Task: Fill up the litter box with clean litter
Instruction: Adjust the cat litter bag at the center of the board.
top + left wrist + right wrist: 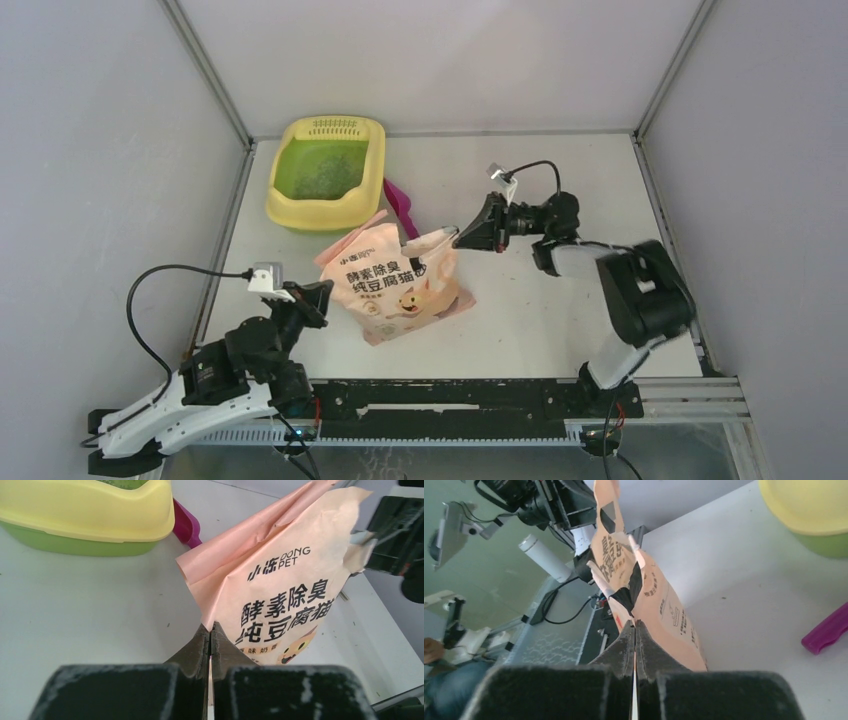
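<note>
Two arms at a white surface [540, 320]. Nearest, the left fingers [206, 634] were closed tight, their tips at the lower left edge of the peach bag [400, 285]. Whether they pinched its film could not be told. The bag stood mid-surface, leaning. The right fingers [462, 236] were clamped shut on its upper right corner. Beyond it lay a magenta scoop [402, 205], just beside the litter box [375, 150]. The box sat at the far left, near the back wall, with the litter [320, 168] spread over its green floor.

bag [400, 285] in front of litter box [322, 222], scoop [400, 200] alongside
</note>
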Robot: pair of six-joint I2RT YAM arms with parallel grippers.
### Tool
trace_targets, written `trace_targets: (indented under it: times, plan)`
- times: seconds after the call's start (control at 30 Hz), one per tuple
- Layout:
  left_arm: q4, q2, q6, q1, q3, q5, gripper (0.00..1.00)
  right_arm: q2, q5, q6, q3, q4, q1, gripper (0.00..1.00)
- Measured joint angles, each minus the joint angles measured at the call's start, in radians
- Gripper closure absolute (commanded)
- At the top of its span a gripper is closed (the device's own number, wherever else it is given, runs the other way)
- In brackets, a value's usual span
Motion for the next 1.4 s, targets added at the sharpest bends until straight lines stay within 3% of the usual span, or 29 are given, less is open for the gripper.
trace_targets:
  times: [0.1,0.23,0.43,0.7,0.9,1.0,1.4]
  plan:
    - [0.006,-0.012,0.0,0.0,0.0,0.009,0.97,-0.198,0.011,-0.15,-0.06,-0.221,-0.005,1.0]
    - [0.045,-0.047,0.0,0.001,-0.02,0.032,0.97,-0.438,0.097,-0.438,-0.062,-0.656,0.031,1.0]
    - [0.126,-0.04,0.001,0.003,-0.084,0.091,0.97,-0.517,0.212,-0.597,-0.121,-0.933,0.085,1.0]
    - [0.151,-0.124,-0.007,0.004,-0.134,0.132,0.96,-0.647,0.296,-0.55,-0.36,-0.889,0.066,0.95]
    - [0.082,-0.148,-0.046,0.004,-0.138,0.116,0.96,-0.687,0.324,-0.525,-0.396,-0.809,0.078,0.67]
    - [0.054,-0.148,-0.066,0.004,-0.151,0.107,0.96,-0.672,0.338,-0.535,-0.398,-0.772,0.105,0.59]
    - [-0.008,-0.148,-0.124,0.006,-0.161,0.093,0.96,-0.514,0.343,-0.6,-0.372,-0.668,0.125,0.48]
